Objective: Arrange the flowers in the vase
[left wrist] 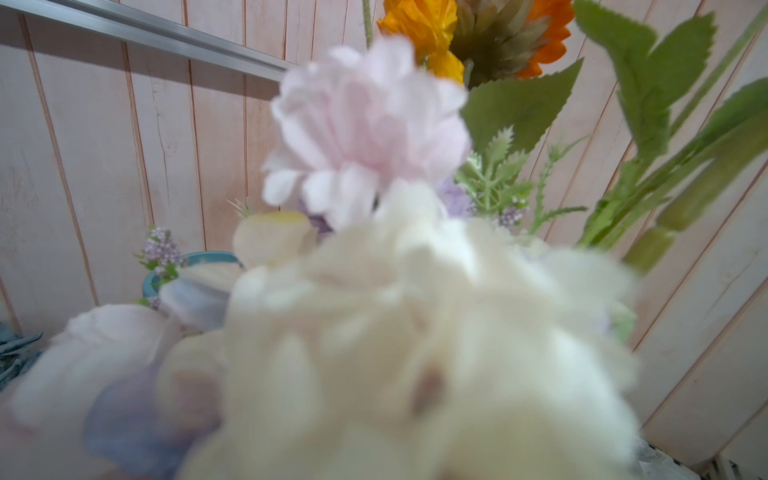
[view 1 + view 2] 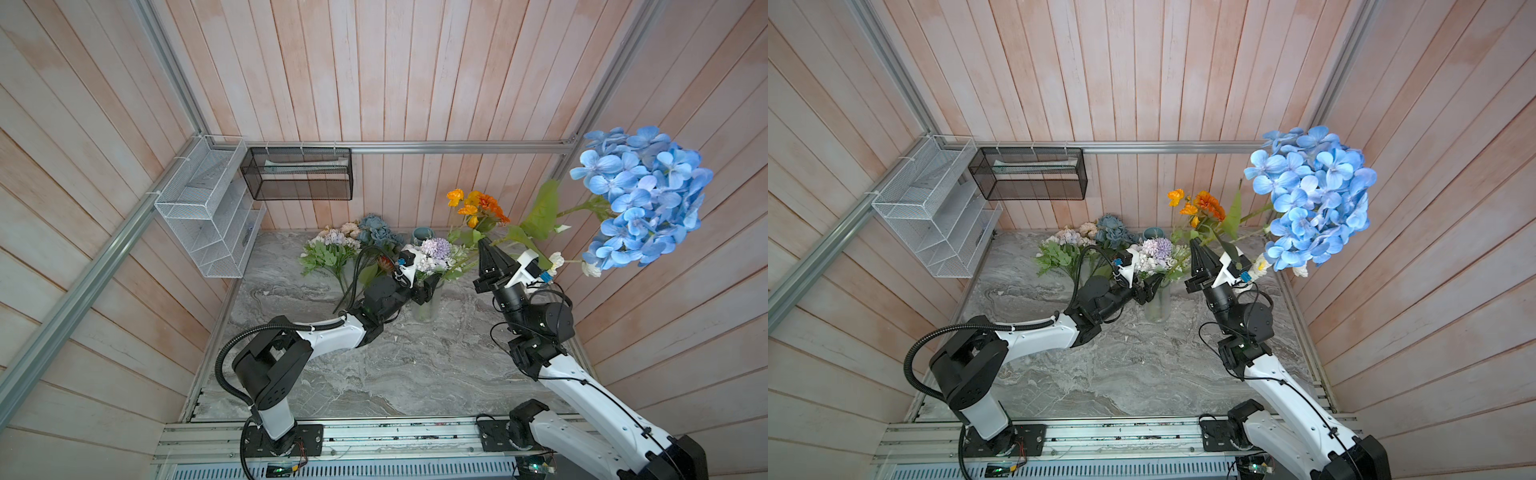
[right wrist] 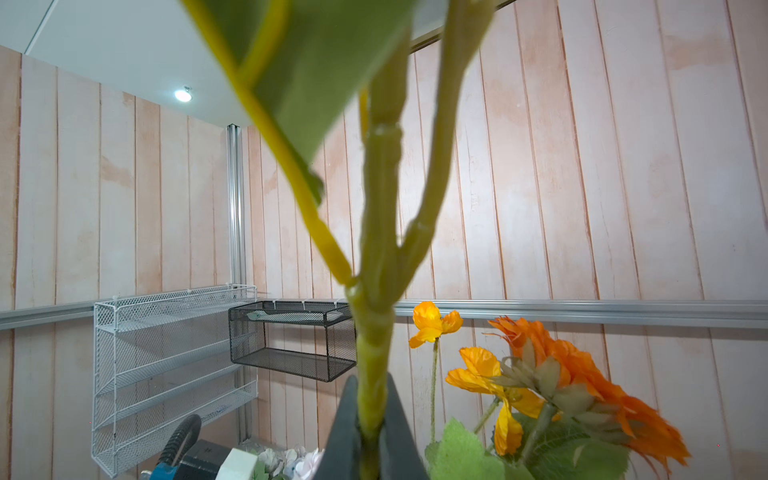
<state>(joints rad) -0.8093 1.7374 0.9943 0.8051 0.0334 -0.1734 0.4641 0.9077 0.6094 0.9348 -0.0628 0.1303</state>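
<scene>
While the right tool (image 2: 483, 248) grips the hydrangea stem (image 2: 575, 211) pointing to 2 o'clock, the vase (image 2: 428, 311) lies at its 7 o'clock.

The table (image 2: 374, 374) bears a vase (image 2: 428, 309), flowers (image 2: 328, 253), perhaps a cup (image 2: 422, 236).

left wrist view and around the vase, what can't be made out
- left gripper: blurred white blooms fill the left wrist view. In both top views its jaws show below the lilac blooms at the glass vase, but the grip is unclear.
- hydrangea stem: lower end hidden between the right gripper's jaws, right wrist view.
- teal pot: lower part behind those blooms in both top views.
</scene>
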